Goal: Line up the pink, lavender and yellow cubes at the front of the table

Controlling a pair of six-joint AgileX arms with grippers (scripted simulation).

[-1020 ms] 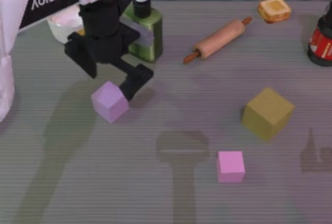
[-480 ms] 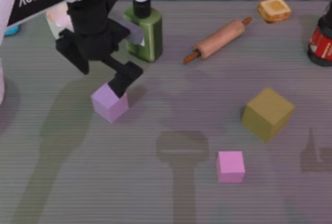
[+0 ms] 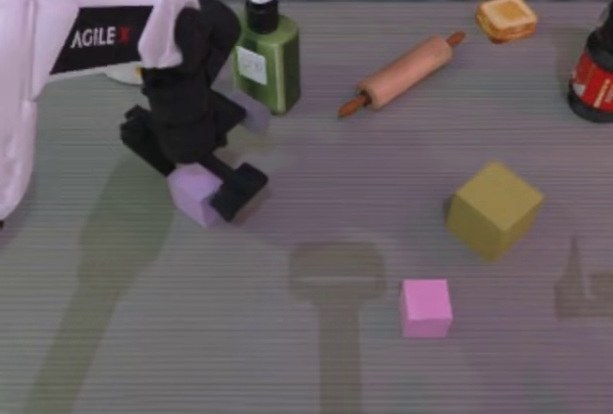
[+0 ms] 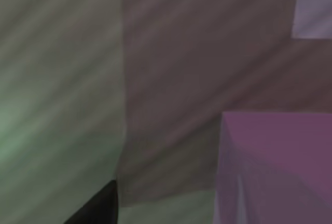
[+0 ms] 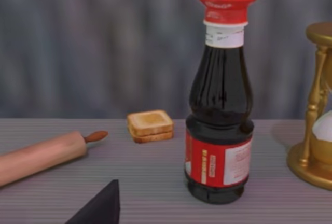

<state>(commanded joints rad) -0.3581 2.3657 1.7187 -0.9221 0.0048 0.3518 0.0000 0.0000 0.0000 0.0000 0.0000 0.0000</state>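
Observation:
The lavender cube (image 3: 194,195) sits on the table (image 3: 316,376) at mid-left. My left gripper (image 3: 192,174) is down over it and open, one black finger on each side. In the left wrist view the lavender cube (image 4: 275,167) is close, with a strip of table between it and the one visible finger (image 4: 98,208). The yellow cube (image 3: 493,208) stands at the right. The pink cube (image 3: 425,307) lies nearer the front, right of centre. My right arm is parked off the right side; its wrist view shows one finger (image 5: 101,208) set wide to the side.
Along the back stand a green pump bottle (image 3: 265,50), a rolling pin (image 3: 402,74), a toast-coloured block (image 3: 507,18) and a dark sauce bottle (image 3: 594,74). A white bowl (image 3: 123,75) sits behind my left arm. A gold hourglass (image 5: 316,110) stands beside the sauce bottle (image 5: 220,105).
My left gripper has come down from beside and above the lavender cube, and its fingers now straddle it. The cube has not moved, nor have the other cubes.

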